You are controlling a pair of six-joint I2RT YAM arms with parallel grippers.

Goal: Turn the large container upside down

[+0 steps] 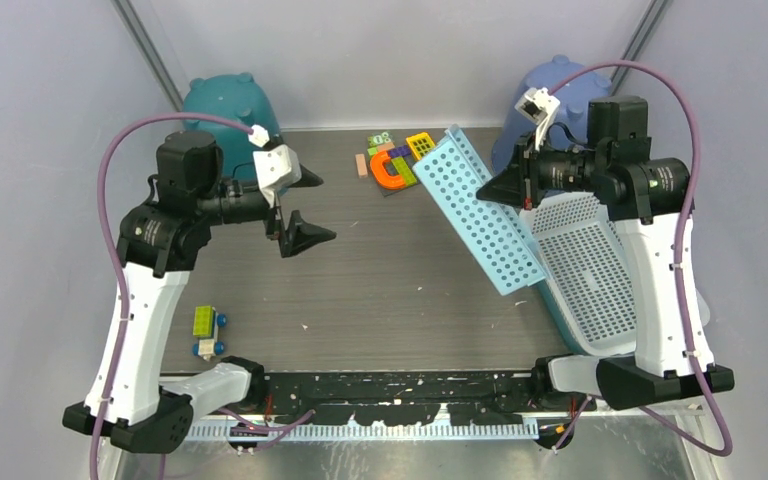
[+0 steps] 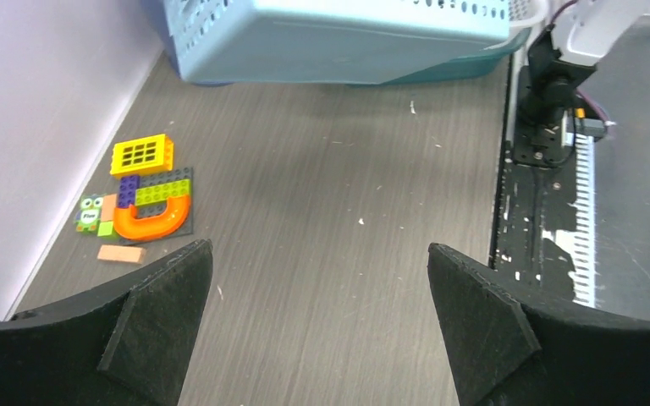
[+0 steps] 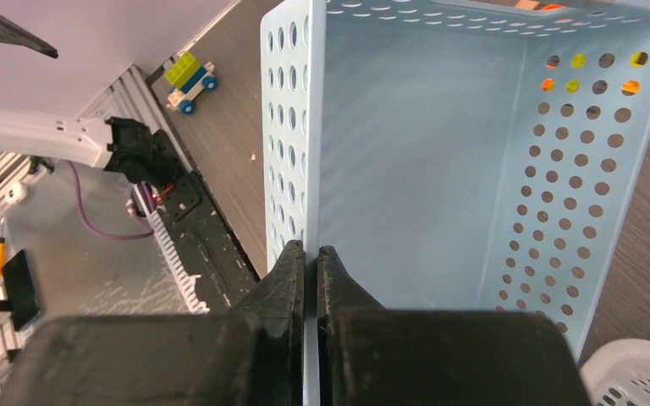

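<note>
Hovering over the left half of the table (image 1: 390,300) with the left gripper (image 1: 326,208) spread wide, grasping nothing; clamping the right gripper (image 3: 311,254) onto the rim of the large container (image 1: 475,205), holding it steeply tilted at right, beside far-edge toy blocks (image 1: 395,165).

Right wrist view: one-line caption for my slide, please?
Right claw shut on the side wall of the light-blue perforated container, looking into its interior; a toy car lies beyond.
</note>
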